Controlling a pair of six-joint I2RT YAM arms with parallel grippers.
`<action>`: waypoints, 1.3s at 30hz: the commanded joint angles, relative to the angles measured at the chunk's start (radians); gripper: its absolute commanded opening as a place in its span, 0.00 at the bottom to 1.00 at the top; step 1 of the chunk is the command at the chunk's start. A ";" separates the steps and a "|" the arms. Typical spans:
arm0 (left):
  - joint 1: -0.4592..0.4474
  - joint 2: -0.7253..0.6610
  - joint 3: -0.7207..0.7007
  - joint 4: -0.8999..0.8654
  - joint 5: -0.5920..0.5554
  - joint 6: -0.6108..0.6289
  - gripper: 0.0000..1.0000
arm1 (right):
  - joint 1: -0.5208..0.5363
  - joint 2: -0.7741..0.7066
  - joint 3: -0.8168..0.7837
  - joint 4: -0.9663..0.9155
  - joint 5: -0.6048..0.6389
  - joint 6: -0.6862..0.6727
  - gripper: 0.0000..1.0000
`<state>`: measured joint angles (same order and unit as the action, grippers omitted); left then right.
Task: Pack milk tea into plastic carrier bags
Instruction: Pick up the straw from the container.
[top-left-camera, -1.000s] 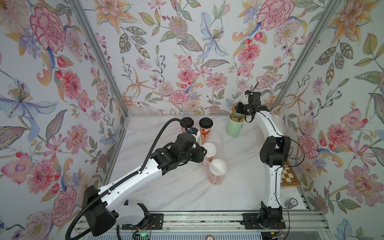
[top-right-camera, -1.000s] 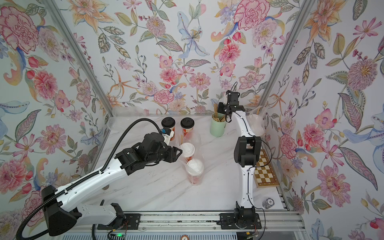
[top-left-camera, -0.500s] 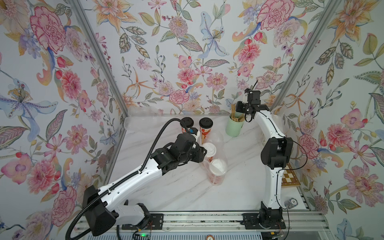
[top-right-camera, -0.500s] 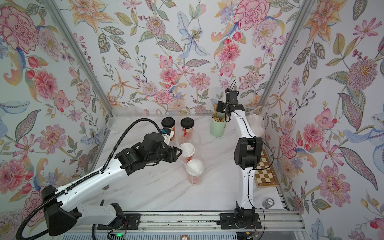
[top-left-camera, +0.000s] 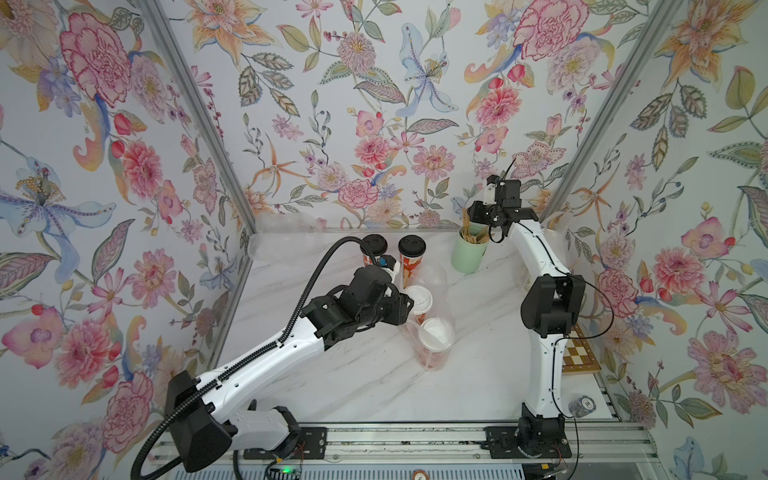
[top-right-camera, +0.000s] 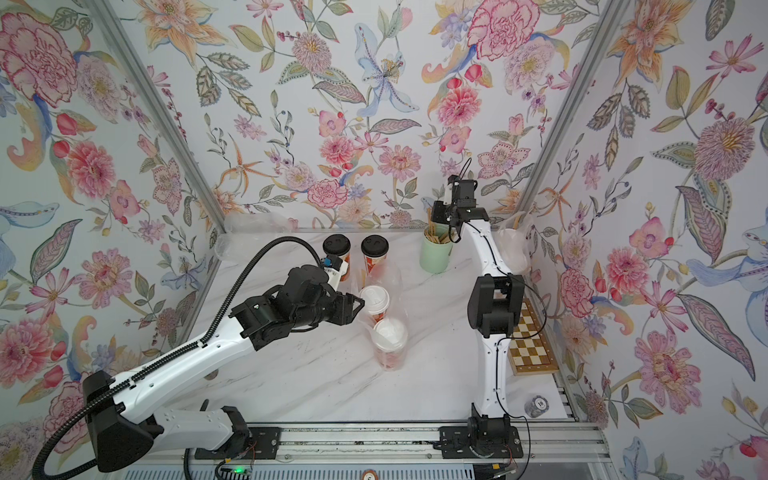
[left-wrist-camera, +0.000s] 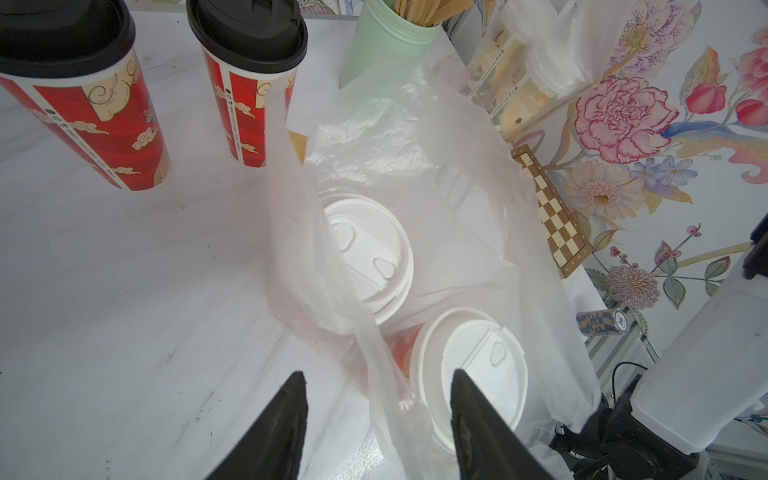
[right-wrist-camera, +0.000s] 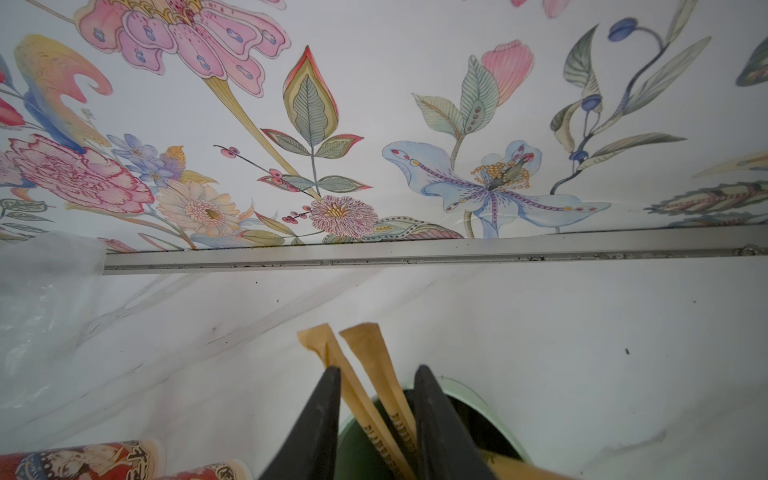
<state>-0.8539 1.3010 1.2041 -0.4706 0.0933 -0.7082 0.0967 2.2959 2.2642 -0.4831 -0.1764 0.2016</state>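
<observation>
Bagging: two white-lid cups (left-wrist-camera: 365, 249) inside carrier bag (left-wrist-camera: 457, 174) mid-table. L gripper (left-wrist-camera: 376, 372) wide, astride bag film, nothing pinched. R gripper (right-wrist-camera: 376, 368) narrow round straws (right-wrist-camera: 365, 345), grip unclear. Next: likely close on film.

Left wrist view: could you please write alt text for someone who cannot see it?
A clear carrier bag holds two white-lidded cups, with the open left end effector close to it. Two black-lidded red cups and a green straw cup stand beyond on the table.

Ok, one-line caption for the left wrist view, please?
Open left gripper hovers at a clear bag holding two white-lidded cups; two black-lidded cups stand outside it.
</observation>
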 joint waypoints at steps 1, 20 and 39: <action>-0.004 -0.017 -0.011 0.000 -0.020 -0.013 0.57 | -0.005 0.047 0.037 -0.001 -0.016 0.005 0.33; -0.005 -0.028 -0.014 0.002 -0.024 -0.031 0.56 | -0.012 0.098 0.089 -0.002 0.043 -0.005 0.16; -0.020 -0.015 -0.013 -0.052 0.000 0.018 0.60 | 0.021 -0.253 0.005 -0.001 0.134 -0.086 0.07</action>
<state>-0.8589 1.2907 1.2015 -0.4911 0.0917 -0.7147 0.1051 2.0995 2.2936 -0.4835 -0.0708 0.1490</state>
